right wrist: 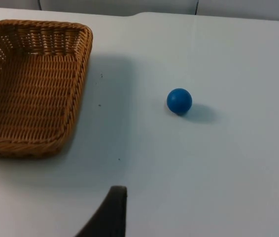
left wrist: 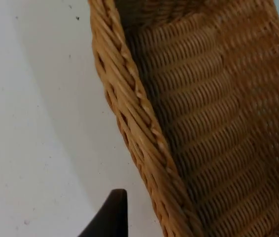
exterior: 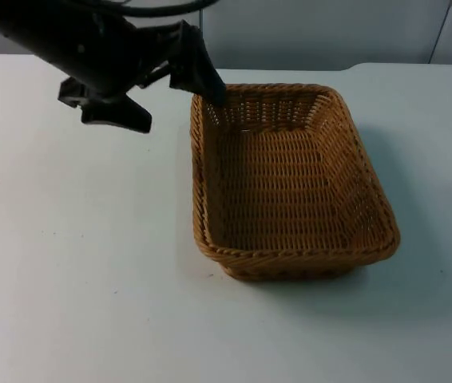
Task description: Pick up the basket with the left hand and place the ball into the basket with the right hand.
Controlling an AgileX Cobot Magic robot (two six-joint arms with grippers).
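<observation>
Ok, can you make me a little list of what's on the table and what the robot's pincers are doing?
basket: brown woven basket, nothing in it, on the white table
ball: blue ball, lying on the table apart from the basket
left pincer: left pincer at the basket's far corner, one finger over the rim
right pincer: right fingertip hangs above the table, apart from the ball, waiting
ball in basket: not yet

one woven basket [exterior: 290,187] sits on the one white table [exterior: 74,279]. one blue ball [right wrist: 179,101] lies on it too. one gripper, the left gripper [exterior: 208,86], is at the basket's rim.
</observation>
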